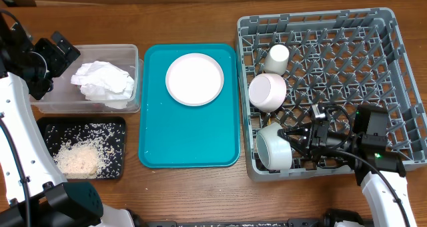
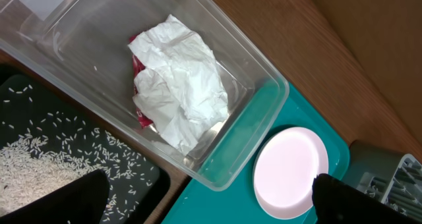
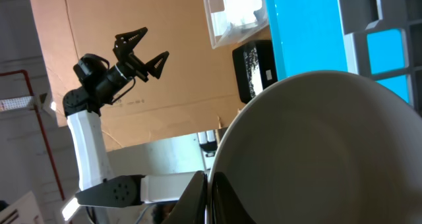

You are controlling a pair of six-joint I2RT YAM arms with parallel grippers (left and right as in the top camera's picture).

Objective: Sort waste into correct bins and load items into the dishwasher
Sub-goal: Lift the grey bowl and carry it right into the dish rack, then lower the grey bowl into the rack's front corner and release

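**Overhead.** L claw [image 1: 59,51] hangs over the end of the clear tub [image 1: 107,48] farthest from the teal tray [image 1: 190,140]. Its jaws are spread wide w/ nothing betw. them. The tub sits just left of the teal tray. The crumpled napkin [image 1: 103,82] lies in it on the claw's tray side, apart from the fingers. The black tray [image 1: 115,167] w/ rice grains [image 1: 77,159] also sits left of the teal tray, on the near side. The pink plate [image 1: 194,79] rests on the teal tray's far half. The dish rack [image 1: 347,60] stands just right of the teal tray. Along its tray-side edge, far to near, are the white cup [image 1: 277,57], the whitish-pink bowl [image 1: 267,92] and the grey-green bowl [image 1: 273,149], which is tipped on its side. R claw [image 1: 293,137] is narrow, pinching that bowl's rim on the side away from the teal tray.

**L wrist.** Dark fingers [image 2: 72,201] sit at the lower corners, far apart. The napkin lies above and betw. them in the tub, and a red sauce packet [image 2: 137,69] peeks from under it. Plate and teal tray are at lower right.

**R wrist.** R claw's fingertips [image 3: 209,191] meet on the bowl's rim, and the bowl fills the lower right of the view. L claw, jaws agape, shows far beyond the teal tray.
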